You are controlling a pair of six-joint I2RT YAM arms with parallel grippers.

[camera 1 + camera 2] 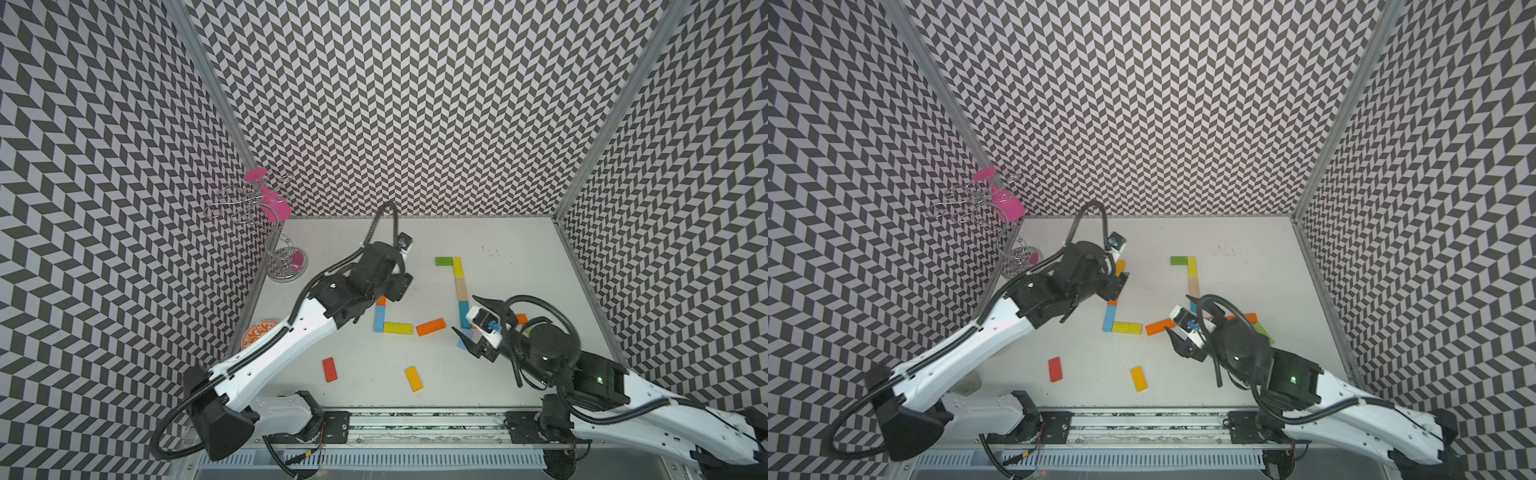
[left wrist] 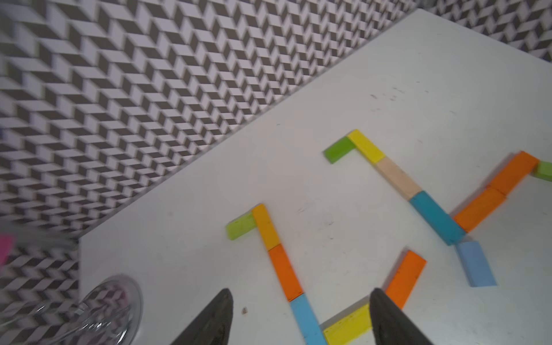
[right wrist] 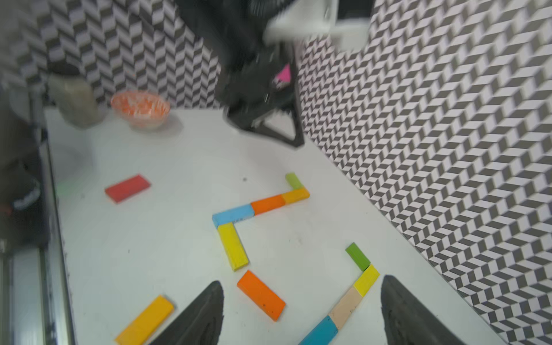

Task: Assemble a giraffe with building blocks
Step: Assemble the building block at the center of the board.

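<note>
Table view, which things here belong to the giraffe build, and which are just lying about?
For the job:
- block chain with the tan piece
- block chain with the blue-yellow corner
- loose orange block
- red block
- yellow-orange block
- light blue block

Just lying about:
- orange-patterned bowl
- wire stand
- pink cup hanging on it

The white desk point(image 1: 519, 257) is carrying flat blocks. A green block point(image 1: 444, 261), a yellow block point(image 1: 458, 268), a tan block point(image 1: 461, 289) and a teal block point(image 1: 463, 315) are forming a hooked line. A blue block point(image 1: 378, 320) and a second yellow block point(image 1: 397, 328) are forming an L, and an orange block point(image 1: 431, 326) is lying just beside it. A red block point(image 1: 329, 369) and an amber block point(image 1: 414, 378) are lying apart near the front edge. An orange-patterned bowl point(image 1: 257, 330) and a wire stand point(image 1: 286, 268) are sitting along the left edge.
</note>
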